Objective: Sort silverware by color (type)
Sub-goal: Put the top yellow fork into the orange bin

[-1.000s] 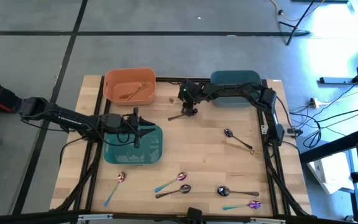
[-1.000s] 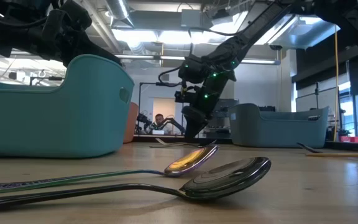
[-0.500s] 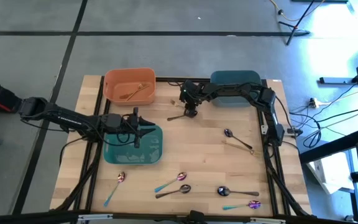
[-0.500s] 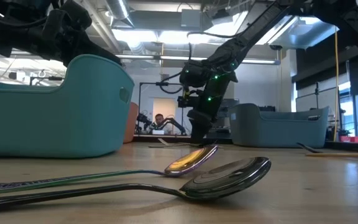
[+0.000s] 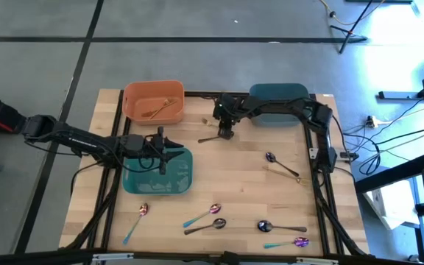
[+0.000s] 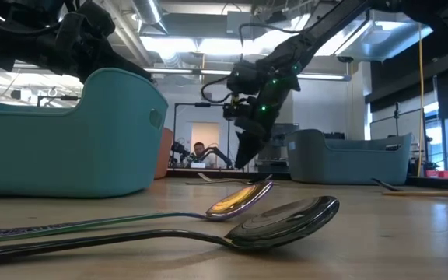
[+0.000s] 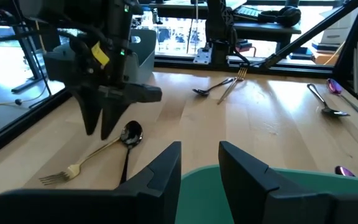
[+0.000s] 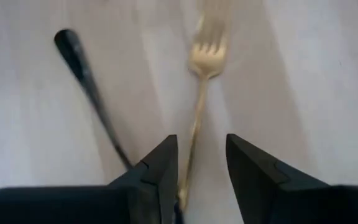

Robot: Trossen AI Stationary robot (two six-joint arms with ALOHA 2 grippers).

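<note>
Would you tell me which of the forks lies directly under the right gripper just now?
The gold fork beside the black spoon, near the orange bin. It runs between the right gripper's open fingers; the other fork lies across the table.

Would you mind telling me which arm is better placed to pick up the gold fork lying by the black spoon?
Right. The right gripper hangs directly above the gold fork, fingers open astride its handle, while the left gripper sits over the teal bin.

From my right wrist, the thin gold fork [image 8: 199, 106] runs down between my right tool [image 8: 201, 165] and its handle end is hidden there; the glossy black spoon [image 8: 89, 93] disappears likewise. From above, the cutlery in the orange plastic bin [image 5: 135, 98] is too small to tell apart.
</note>
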